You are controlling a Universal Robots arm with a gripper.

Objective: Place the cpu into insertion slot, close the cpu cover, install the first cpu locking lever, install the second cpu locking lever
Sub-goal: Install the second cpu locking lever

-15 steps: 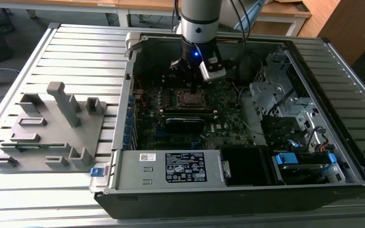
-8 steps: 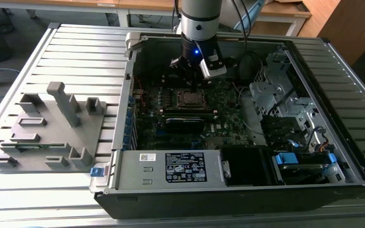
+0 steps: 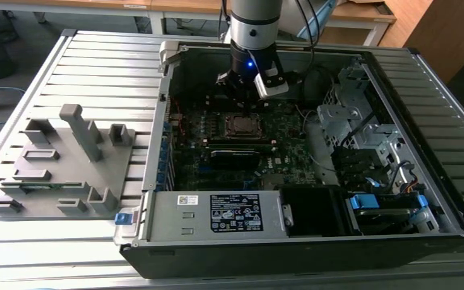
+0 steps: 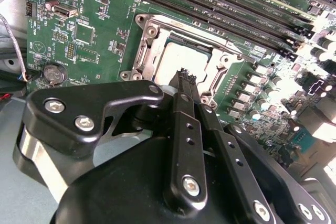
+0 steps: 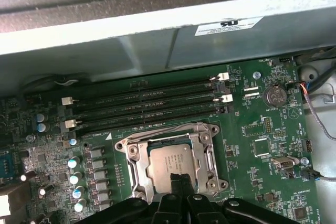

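The cpu (image 5: 169, 163), a dull silver square, lies in the insertion slot (image 5: 126, 148) on the green motherboard. It also shows under the arm in the exterior view (image 3: 240, 125). The cpu cover (image 5: 206, 153), a silvery frame, lies flat around the chip's edges. A thin metal lever (image 4: 199, 32) runs along one side of the socket. My gripper (image 5: 181, 178) hangs just above the socket. Its black fingers (image 4: 185, 77) are pressed together with nothing between them.
Long black memory slots (image 5: 147, 103) run beside the socket, and the grey case wall (image 5: 157, 35) rises behind them. In the exterior view a grey fixture tray (image 3: 63, 163) lies left of the open case. The power supply (image 3: 232, 211) and drive cage (image 3: 361, 133) crowd the front and right.
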